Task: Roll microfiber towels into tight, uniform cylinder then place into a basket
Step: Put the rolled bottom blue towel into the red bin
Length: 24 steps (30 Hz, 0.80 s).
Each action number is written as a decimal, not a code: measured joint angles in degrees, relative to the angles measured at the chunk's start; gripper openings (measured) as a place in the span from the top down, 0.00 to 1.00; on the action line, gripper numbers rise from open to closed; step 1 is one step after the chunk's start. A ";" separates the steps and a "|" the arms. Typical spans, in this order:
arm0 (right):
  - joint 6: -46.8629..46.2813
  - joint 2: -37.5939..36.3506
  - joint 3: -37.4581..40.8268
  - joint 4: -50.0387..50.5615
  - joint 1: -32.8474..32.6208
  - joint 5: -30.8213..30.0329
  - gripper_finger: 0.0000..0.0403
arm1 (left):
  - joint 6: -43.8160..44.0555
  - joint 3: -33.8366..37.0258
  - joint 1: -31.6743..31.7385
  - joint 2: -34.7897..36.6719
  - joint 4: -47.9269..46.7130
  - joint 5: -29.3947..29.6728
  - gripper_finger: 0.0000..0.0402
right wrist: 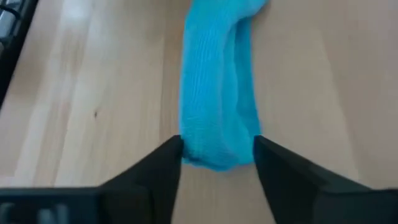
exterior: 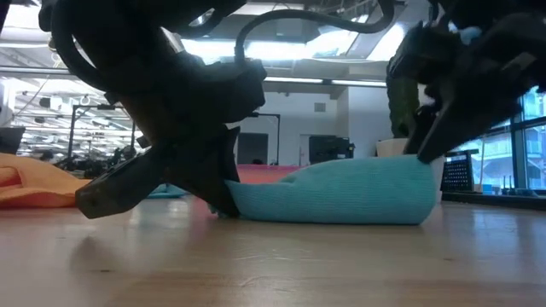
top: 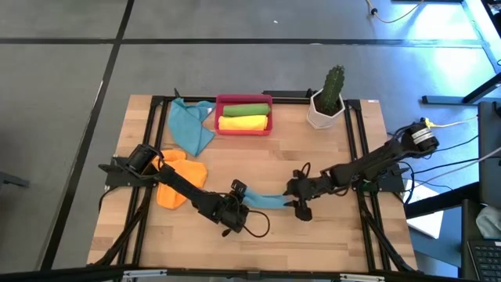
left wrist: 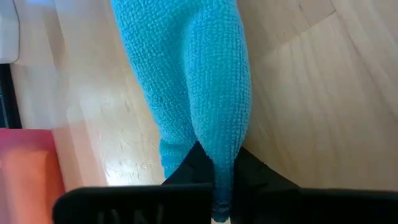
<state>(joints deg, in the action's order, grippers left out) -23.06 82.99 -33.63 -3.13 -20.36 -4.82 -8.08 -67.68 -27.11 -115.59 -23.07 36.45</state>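
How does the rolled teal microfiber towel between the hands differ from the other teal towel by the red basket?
The rolled teal microfiber towel is a narrow roll lying near the table's front; the crumpled teal microfiber towel lies spread loose beside the red plastic basket. The left hand pinches the roll; nothing holds the loose one. Same colour and fabric.

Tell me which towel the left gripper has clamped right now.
The rolled teal towel at the table's front, stretched between both grippers. The left gripper is shut on one end; the other teal towel lies loose beside the basket.

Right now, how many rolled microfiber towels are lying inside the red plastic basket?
2: a green rolled towel on the basket's far side and a yellow rolled towel beside it, nearer. Others underneath may be hidden.
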 joint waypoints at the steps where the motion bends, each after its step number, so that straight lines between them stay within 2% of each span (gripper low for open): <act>1: 0.67 -0.95 -0.03 0.30 -0.09 -0.27 0.45 | 0.02 0.00 0.01 0.00 0.00 -0.03 0.99; 6: 2.80 -5.25 -0.13 -0.27 -2.90 -3.30 0.38 | 0.31 0.00 0.04 0.02 -0.02 -0.32 1.00; 12: 9.58 -5.73 -0.28 -4.20 -10.61 -13.80 0.37 | 1.13 -0.04 0.42 0.04 -0.07 -0.62 1.00; 18: 14.85 0.25 -0.37 -8.35 -17.28 -22.22 0.37 | 1.54 -0.07 0.85 0.07 -0.04 -0.92 1.00; 24: 19.53 9.96 -4.20 -9.02 -19.11 -27.06 0.37 | 1.66 -0.07 0.87 0.07 -0.04 -0.90 1.00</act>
<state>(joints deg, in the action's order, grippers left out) -3.53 92.94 -37.83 -12.15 -39.47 -31.88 -6.42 -67.75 -26.24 -115.52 -23.11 35.55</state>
